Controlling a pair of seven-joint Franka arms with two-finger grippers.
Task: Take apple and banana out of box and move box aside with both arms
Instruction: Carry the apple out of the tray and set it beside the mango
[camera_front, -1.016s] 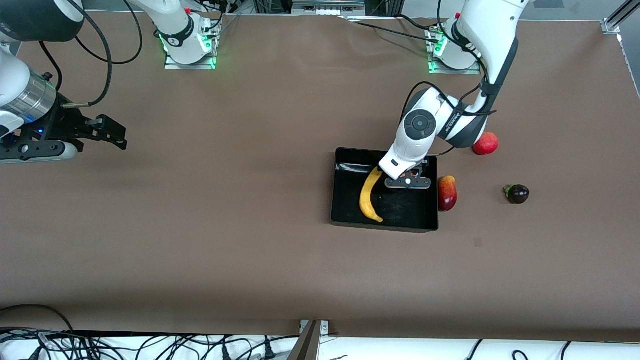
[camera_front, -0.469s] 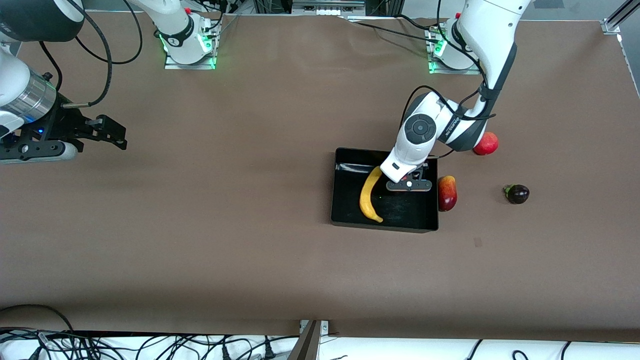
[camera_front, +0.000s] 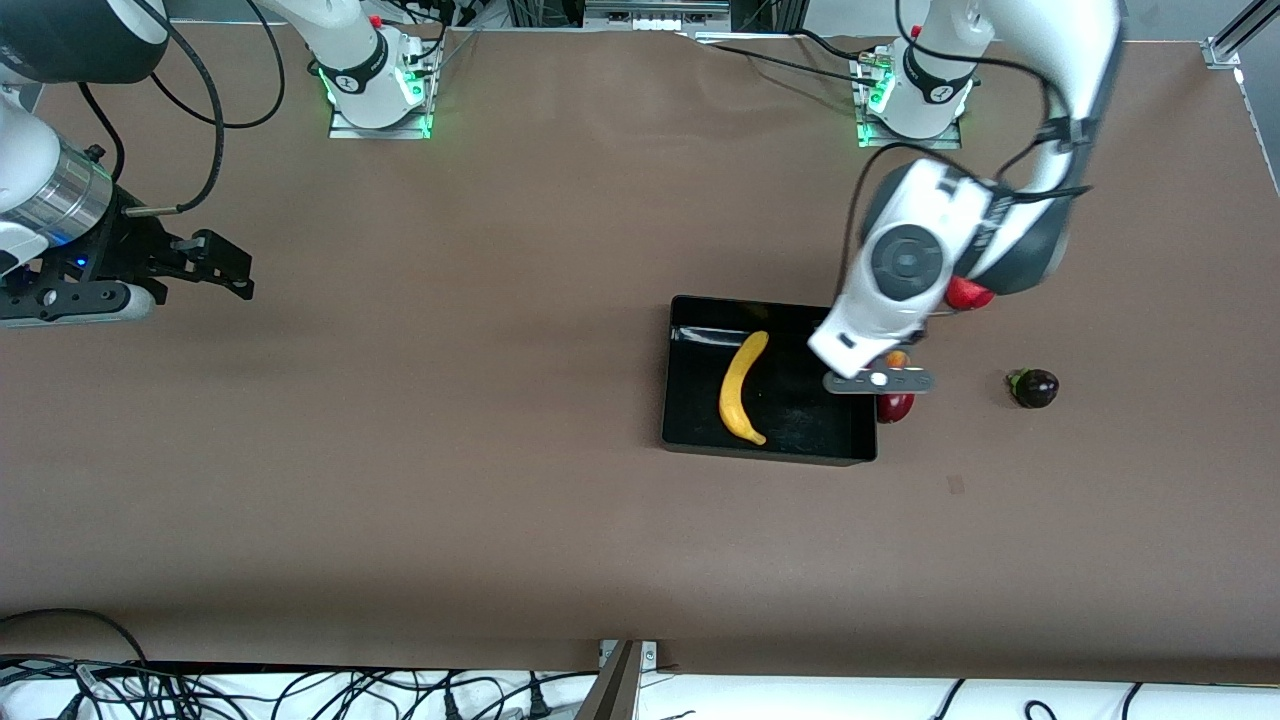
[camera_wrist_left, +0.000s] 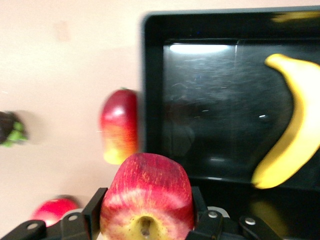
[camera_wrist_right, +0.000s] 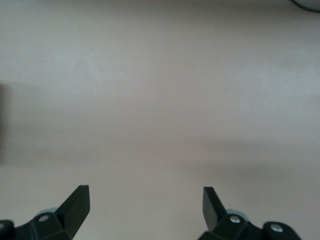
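The black box (camera_front: 800, 412) sits on the brown table with the yellow banana (camera_front: 740, 388) lying in it. My left gripper (camera_front: 880, 381) hangs in the air over the box's wall at the left arm's end and over a fruit beside it. In the left wrist view the left gripper (camera_wrist_left: 147, 207) is shut on the red apple (camera_wrist_left: 146, 185) with yellow streaks. The same view shows the box (camera_wrist_left: 210, 100) and the banana (camera_wrist_left: 295, 145) below. The arm's hand hides the apple in the front view. My right gripper (camera_front: 225, 268) waits open and empty over bare table at the right arm's end; the right wrist view (camera_wrist_right: 145, 205) shows the same.
A long red and yellow fruit (camera_front: 893, 406) lies against the box's outer wall and shows in the left wrist view (camera_wrist_left: 120, 125). A round red fruit (camera_front: 968, 293) and a dark purple fruit (camera_front: 1035, 388) lie nearer the left arm's end of the table.
My left gripper has risen from inside the box and moved toward the left arm's end, carrying the apple. The banana and the right arm have not moved.
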